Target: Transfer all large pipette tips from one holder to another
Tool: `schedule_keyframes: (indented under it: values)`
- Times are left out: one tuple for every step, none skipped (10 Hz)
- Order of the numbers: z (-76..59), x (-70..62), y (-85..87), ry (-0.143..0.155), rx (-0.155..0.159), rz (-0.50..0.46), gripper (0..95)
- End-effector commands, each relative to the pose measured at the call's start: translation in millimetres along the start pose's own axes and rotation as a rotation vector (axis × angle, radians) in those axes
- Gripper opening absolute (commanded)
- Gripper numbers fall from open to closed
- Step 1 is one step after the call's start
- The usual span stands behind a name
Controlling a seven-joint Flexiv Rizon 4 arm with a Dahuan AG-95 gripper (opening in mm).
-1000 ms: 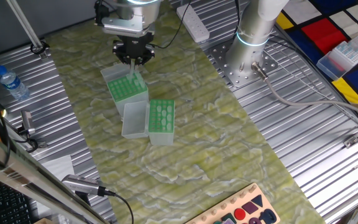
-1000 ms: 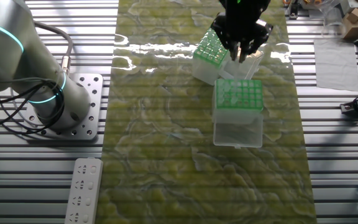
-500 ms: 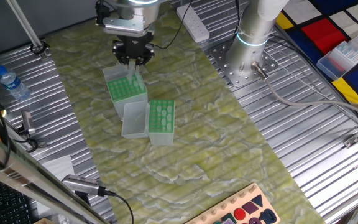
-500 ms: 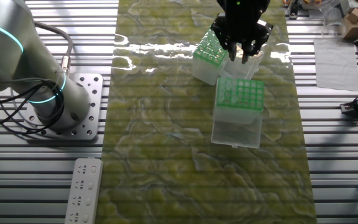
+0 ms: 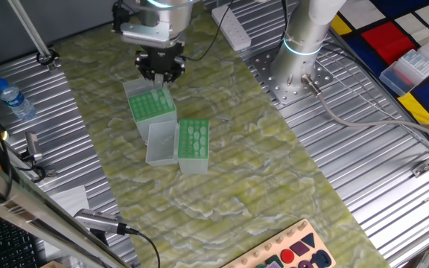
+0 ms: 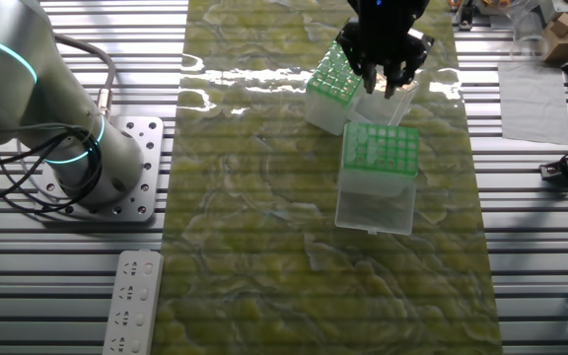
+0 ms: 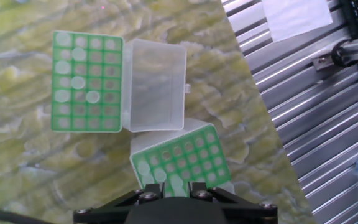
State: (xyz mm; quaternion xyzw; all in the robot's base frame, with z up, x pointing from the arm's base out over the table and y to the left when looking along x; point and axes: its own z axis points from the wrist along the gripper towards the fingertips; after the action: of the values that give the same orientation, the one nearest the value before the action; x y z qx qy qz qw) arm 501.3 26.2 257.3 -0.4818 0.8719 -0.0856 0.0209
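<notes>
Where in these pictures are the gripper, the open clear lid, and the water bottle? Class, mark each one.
gripper (image 5: 159, 72), one fixed view, between its black fingertips above the rack.
clear lid (image 7: 155, 85), hand view, middle of the open lid's inside.
water bottle (image 5: 13, 99), one fixed view, middle of the bottle's body.

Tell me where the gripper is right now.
In one fixed view the gripper hangs above the far tip rack, at its far edge; the second rack with the open lid lies nearer the camera.

The fingers (image 7: 174, 186) hide the near rack's (image 7: 182, 163) front edge.
</notes>
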Motion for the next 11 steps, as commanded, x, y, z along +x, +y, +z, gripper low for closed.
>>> schedule_keyframes:
  values:
    - [10.1,-30.2,21.4,0.008,-0.075,0.328,19.0]
    - [15.4,-47.1,34.3,0.022,-0.127,0.455,19.0]
    - [19.8,-58.7,44.7,0.029,-0.158,0.525,19.0]
    - [25.1,-71.3,57.1,0.031,-0.185,0.605,19.0]
    - [28.8,-79.9,65.6,0.031,-0.199,0.664,19.0]
    - [34.7,-90.0,75.2,0.029,-0.212,0.724,19.0]
    - [40.8,-97.1,80.9,0.025,-0.227,0.78,19.0]
    - [46.9,-102.8,86.8,0.017,-0.251,0.845,19.0]
    - [49.7,-105.3,90.9,0.011,-0.266,0.885,19.0]
    - [51.9,-107.6,96.5,0.001,-0.291,0.936,19.0]
    - [52.2,-109.3,99.9,-0.008,-0.316,0.973,19.0]
